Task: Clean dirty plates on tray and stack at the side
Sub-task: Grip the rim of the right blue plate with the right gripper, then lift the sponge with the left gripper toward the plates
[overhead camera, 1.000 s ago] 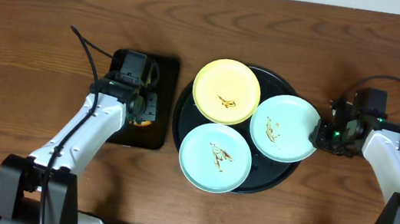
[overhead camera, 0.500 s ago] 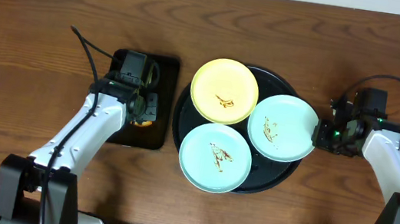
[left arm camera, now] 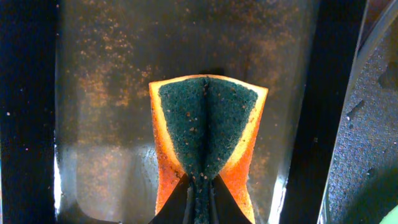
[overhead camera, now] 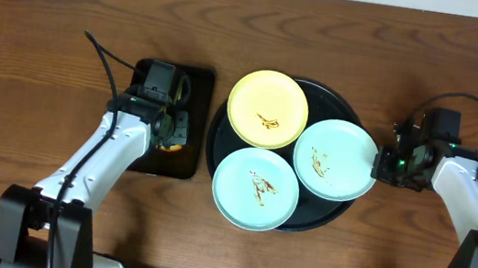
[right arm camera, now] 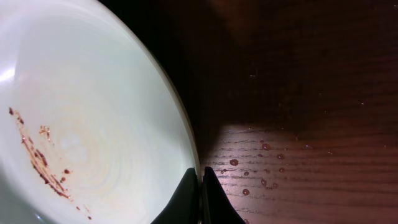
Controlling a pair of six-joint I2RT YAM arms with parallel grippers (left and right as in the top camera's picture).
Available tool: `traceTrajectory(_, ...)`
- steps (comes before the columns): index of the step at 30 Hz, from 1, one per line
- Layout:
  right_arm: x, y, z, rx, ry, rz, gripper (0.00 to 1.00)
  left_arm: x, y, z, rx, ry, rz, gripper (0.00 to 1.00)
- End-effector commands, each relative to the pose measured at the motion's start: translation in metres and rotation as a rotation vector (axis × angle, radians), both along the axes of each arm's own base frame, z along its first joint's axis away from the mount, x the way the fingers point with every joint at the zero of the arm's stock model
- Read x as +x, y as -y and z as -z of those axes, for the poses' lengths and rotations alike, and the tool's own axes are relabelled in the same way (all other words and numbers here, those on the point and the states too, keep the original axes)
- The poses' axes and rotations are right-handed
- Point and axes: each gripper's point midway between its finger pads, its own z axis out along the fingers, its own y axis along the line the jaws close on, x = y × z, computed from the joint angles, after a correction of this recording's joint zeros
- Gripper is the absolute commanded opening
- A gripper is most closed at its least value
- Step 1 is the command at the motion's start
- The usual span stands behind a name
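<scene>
Currently pinching right-hand mint plate [overhead camera: 335,160] by its right rim with right gripper [right arm camera: 200,179], nearer arm; clamping sponge [left arm camera: 208,118] in left gripper [left arm camera: 199,190], left of tray [overhead camera: 338,101], well apart

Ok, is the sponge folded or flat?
Folded: the left gripper pinches the sponge at one end, creasing its green face down the middle.

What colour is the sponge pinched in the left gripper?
The sponge is orange with a dark green scouring face, folded inward. It shows best in the left wrist view.
</scene>
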Motion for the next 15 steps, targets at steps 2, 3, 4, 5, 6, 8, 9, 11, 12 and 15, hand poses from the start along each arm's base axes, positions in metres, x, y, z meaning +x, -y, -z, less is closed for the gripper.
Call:
traceTrajectory(2, -0.007, 0.004, 0.007, -0.020, -0.027, 0.004, 0.01, 0.008, 0.002, -0.026, -0.018, 0.078, -0.009, 0.08)
traceTrajectory(3, -0.007, 0.004, 0.007, -0.020, -0.027, 0.005, 0.01, 0.009, 0.002, -0.031, -0.022, 0.095, -0.009, 0.07)
traceTrajectory(4, -0.007, 0.004, 0.007, -0.020, -0.028, 0.005, 0.01, 0.009, 0.002, -0.039, -0.026, 0.118, -0.009, 0.08)
traceTrajectory(5, -0.007, 0.004, 0.007, -0.020, -0.028, 0.004, 0.01, 0.009, 0.003, -0.045, -0.034, 0.137, -0.007, 0.08)
traceTrajectory(6, -0.007, 0.004, 0.007, -0.020, -0.029, 0.005, 0.01, 0.009, 0.005, -0.051, -0.052, 0.153, -0.001, 0.07)
traceTrajectory(8, -0.008, 0.004, 0.007, -0.020, -0.030, 0.004, 0.01, 0.009, 0.016, -0.062, -0.114, 0.182, 0.024, 0.08)
traceTrajectory(9, -0.008, 0.004, 0.007, -0.020, -0.030, 0.005, 0.01, 0.008, 0.025, -0.068, -0.166, 0.195, 0.047, 0.07)
traceTrajectory(11, -0.008, 0.004, 0.007, -0.020, -0.030, 0.004, 0.01, 0.009, 0.037, -0.077, -0.230, 0.216, 0.078, 0.07)
traceTrajectory(12, -0.008, 0.004, 0.007, -0.020, -0.030, 0.004, 0.01, 0.010, 0.039, -0.080, -0.245, 0.227, 0.084, 0.08)
traceTrajectory(15, -0.008, 0.004, 0.007, -0.020, -0.031, 0.004, 0.01, 0.011, 0.046, -0.083, -0.278, 0.236, 0.102, 0.07)
